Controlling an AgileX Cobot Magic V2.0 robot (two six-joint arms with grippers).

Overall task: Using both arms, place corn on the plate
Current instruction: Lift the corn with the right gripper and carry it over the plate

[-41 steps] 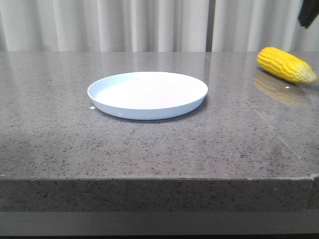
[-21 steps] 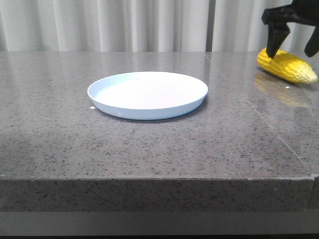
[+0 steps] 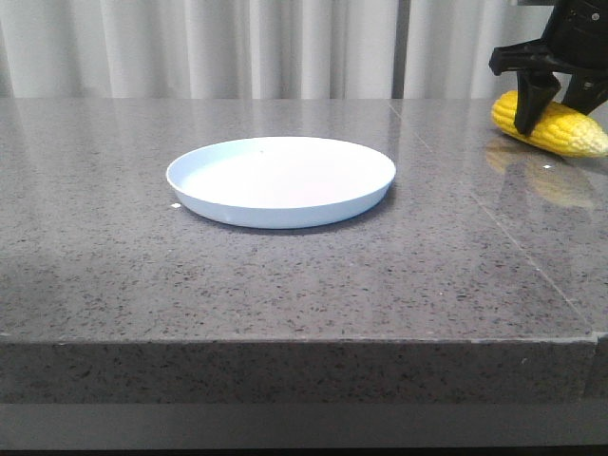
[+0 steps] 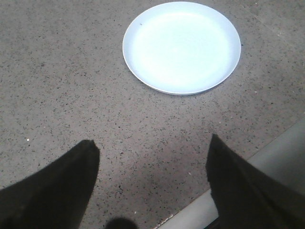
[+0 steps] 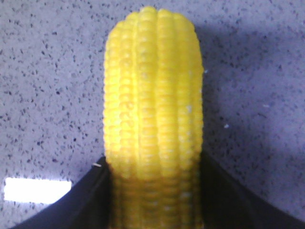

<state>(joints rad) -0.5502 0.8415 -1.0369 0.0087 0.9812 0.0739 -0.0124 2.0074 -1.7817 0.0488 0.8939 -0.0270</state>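
Right gripper [image 3: 556, 106] has its dark fingers down on either side of the corn [image 3: 560, 128] at the far right of the table [image 3: 285, 285]; the right wrist view shows a finger against each flank of the cob, but I cannot tell whether they are pressing yet or just straddling it. The corn lies on the stone, blunt end toward the plate [image 3: 281, 180], pale tip pointing right.

To do this step well, I judge the fingers should close squarely across the thick middle of the cob, since the round, ribbed surface could roll or slip out if it is caught near the taper. A firm squeeze before any lift seems wise.

Left gripper [image 4: 152, 183] hangs spread wide and empty above the near edge of the table, with the plate beyond it. The plate sits at the middle, well apart from the corn, and nothing lies on the polished surface between them. Pale curtains [image 3: 237, 47] hang behind.
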